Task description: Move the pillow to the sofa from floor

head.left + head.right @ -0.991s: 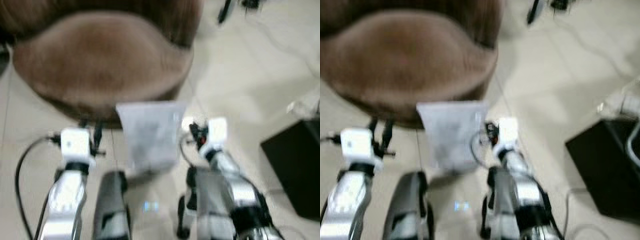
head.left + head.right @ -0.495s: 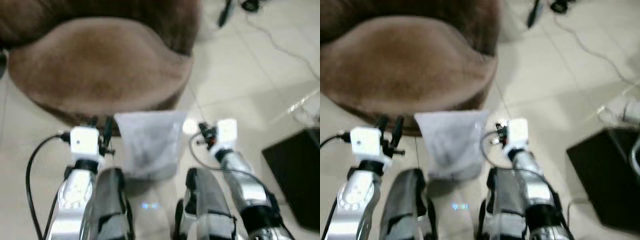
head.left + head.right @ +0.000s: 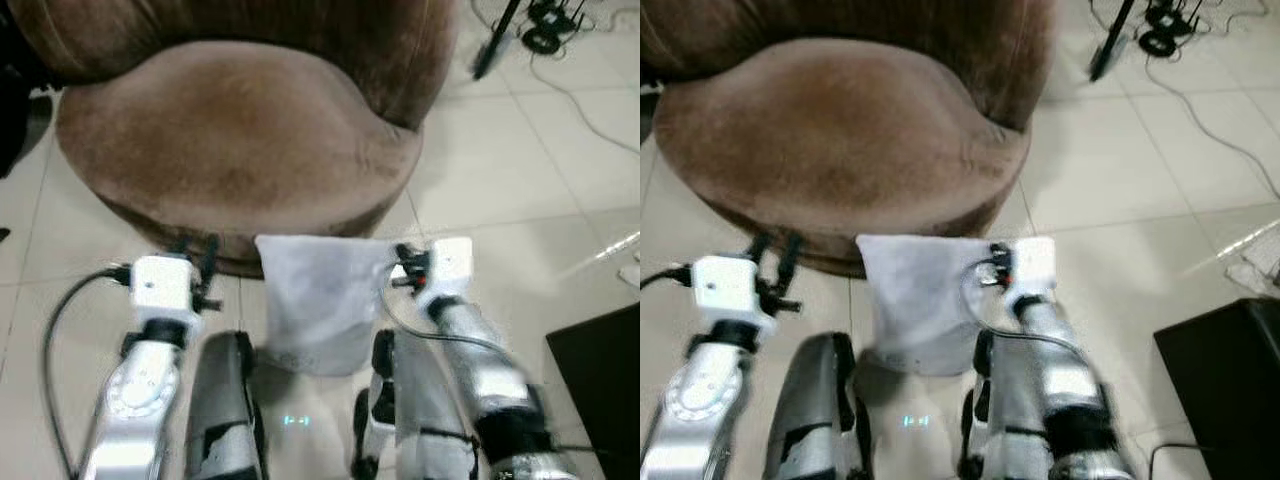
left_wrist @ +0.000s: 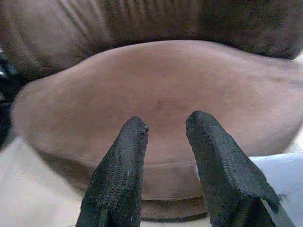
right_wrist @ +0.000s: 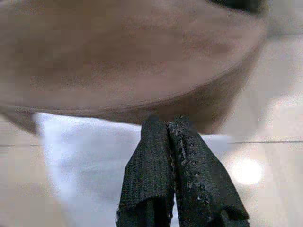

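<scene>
White pillow [image 3: 322, 300] is at lower centre of the head views, top edge level w/ the front base of the brown sofa [image 3: 235, 140], its body reaching down betw. the robot's two legs; whether its lower end touches the floor can't be told. Right gripper [image 5: 165, 124] is at the pillow's upper right corner, fingers pressed tight together w/ no gap; in the right wrist view white fabric spreads behind and to both sides of the tips, but whether they have the top edge pinched can't be told, as the spot betw. them is hidden. Left gripper [image 4: 165, 125] sits lower left in the head views, just beside the pillow's left edge, not touching; its fingers [image 4: 120, 175] stand apart w/ a clear gap, nothing betw. them, pointing at the sofa's seat cushion. Sofa takes up the upper half of the frame, round seat, darker backrest along the top. Pale tiled floor to the right; black cables [image 3: 545, 40] upper right; black box [image 3: 600, 380] at lower right edge.
</scene>
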Controlling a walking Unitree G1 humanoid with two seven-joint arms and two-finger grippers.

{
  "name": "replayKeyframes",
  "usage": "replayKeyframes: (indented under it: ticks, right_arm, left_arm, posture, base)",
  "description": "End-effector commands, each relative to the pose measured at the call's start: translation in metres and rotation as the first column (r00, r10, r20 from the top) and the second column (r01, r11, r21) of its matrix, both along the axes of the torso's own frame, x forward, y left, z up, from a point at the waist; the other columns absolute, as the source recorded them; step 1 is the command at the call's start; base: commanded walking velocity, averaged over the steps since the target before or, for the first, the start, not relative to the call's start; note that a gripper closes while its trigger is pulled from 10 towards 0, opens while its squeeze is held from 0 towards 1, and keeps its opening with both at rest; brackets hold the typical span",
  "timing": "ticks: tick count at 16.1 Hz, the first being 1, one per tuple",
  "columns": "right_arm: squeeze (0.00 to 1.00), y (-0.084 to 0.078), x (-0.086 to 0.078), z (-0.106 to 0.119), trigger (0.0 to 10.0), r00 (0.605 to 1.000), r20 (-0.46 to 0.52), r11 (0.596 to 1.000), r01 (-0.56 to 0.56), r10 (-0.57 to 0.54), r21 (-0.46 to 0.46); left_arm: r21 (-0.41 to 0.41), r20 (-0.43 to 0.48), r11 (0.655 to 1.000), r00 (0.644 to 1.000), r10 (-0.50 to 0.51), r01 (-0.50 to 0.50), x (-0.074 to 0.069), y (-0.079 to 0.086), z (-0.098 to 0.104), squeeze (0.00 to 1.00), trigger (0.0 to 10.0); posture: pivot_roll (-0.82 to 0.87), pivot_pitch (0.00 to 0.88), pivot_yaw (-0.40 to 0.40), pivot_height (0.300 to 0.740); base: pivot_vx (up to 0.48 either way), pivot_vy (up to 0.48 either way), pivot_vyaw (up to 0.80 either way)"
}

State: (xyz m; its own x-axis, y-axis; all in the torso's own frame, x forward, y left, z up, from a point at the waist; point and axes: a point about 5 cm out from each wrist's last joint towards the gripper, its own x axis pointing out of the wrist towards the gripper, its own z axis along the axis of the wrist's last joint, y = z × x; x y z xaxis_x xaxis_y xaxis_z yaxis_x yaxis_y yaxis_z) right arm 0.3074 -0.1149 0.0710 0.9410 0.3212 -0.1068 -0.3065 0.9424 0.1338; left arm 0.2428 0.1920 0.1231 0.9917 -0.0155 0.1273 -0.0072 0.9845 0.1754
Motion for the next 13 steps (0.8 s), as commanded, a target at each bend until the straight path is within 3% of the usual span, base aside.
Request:
replayKeyframes:
  ticks: [1,4,5,6,9,11,13]
  right_arm:
    - [0.0,-0.012,0.0,-0.003,10.0,1.0,0.001,0.999,0.029,-0.029,-0.018]
    - [0.0,-0.024,0.006,-0.004,10.0,0.997,-0.008,0.997,0.073,-0.074,-0.029]
    - [0.17,-0.029,0.011,-0.006,10.0,0.995,-0.031,0.996,0.09,-0.09,-0.015]
    - [1.0,-0.031,0.015,-0.006,10.0,0.994,-0.048,0.995,0.1,-0.1,-0.001]
    - [1.0,-0.037,0.027,-0.009,10.0,0.985,-0.116,0.989,0.135,-0.128,0.058]
    - [1.0,-0.042,0.034,-0.014,10.0,0.958,-0.216,0.966,0.219,-0.187,0.137]
    - [1.0,-0.044,0.038,-0.015,10.0,0.945,-0.243,0.959,0.253,-0.217,0.127]
  left_arm:
    - [-0.021,-0.016,0.999,0.999,-0.04,0.04,-0.001,-0.007,-0.003,0.0,10.0]
    - [0.014,-0.062,0.996,0.994,-0.084,0.085,-0.004,-0.015,-0.012,0.0,10.0]
    - [0.029,-0.063,0.995,0.994,-0.088,0.09,-0.005,-0.015,-0.013,0.0,10.0]
    - [0.048,-0.071,0.994,0.993,-0.091,0.095,-0.006,-0.015,-0.015,0.0,10.0]
    - [0.102,-0.107,0.989,0.99,-0.095,0.106,-0.012,-0.008,-0.019,0.0,10.0]
    - [0.135,-0.1,0.985,0.991,-0.091,0.104,-0.02,0.009,-0.009,0.0,10.0]
    - [0.182,-0.113,0.969,0.982,-0.149,0.168,-0.025,0.015,-0.003,0.0,10.0]
  posture:
    - [0.07,0.261,-0.032,0.546]
    - [0.07,0.255,-0.021,0.546]
    - [0.07,0.254,-0.017,0.546]
    - [0.07,0.256,-0.014,0.546]
    - [0.1,0.278,-0.005,0.546]
    - [0.16,0.326,0.01,0.546]
    - [0.16,0.326,0.01,0.546]
  base:
    - [0.0,0.0,0.0]
    - [0.0,0.0,0.0]
    - [0.0,0.0,0.0]
    - [0.0,0.0,0.0]
    - [0.0,0.0,0.0]
    - [0.0,0.0,0.0]
    - [0.0,0.0,0.0]
